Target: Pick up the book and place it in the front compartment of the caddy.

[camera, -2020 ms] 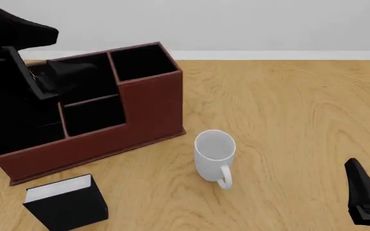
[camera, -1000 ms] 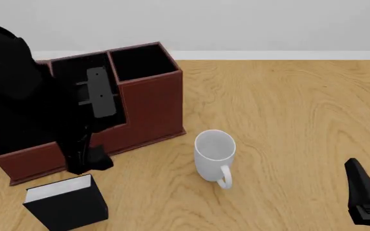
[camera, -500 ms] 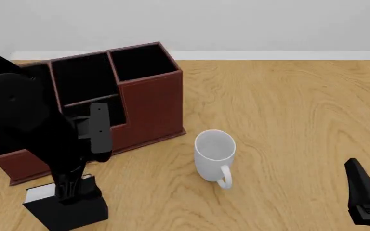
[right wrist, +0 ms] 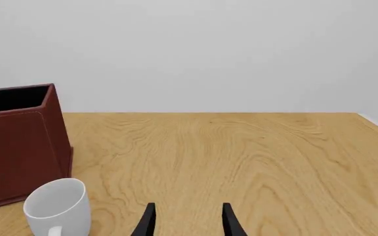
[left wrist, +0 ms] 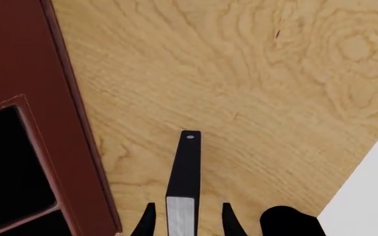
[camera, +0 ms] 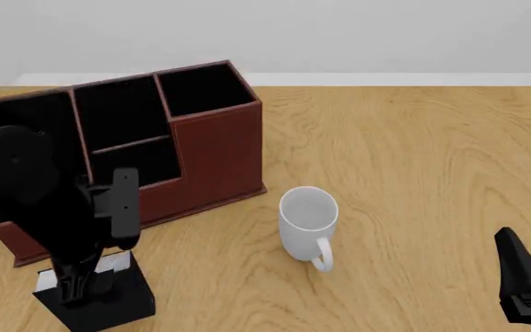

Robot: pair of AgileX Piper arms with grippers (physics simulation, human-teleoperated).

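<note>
Descent had carried the left gripper [camera: 77,290] from over the reddish-brown leather-look caddy [camera: 215,149] onto the small black-covered, white-paged book [left wrist: 183,179] standing before it; jaws straddled it, open, not yet squeezing. Right gripper [right wrist: 186,221] idled agape.

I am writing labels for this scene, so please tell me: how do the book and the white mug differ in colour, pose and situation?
The book is black with white page edges; the mug is all white. The book is a flat-sided block standing upright on an edge, while the mug is round, standing upright with its open mouth up and its handle toward the camera. The left gripper straddles the book; nothing is near the mug. Both rest on the wooden table, in front of the caddy.
</note>
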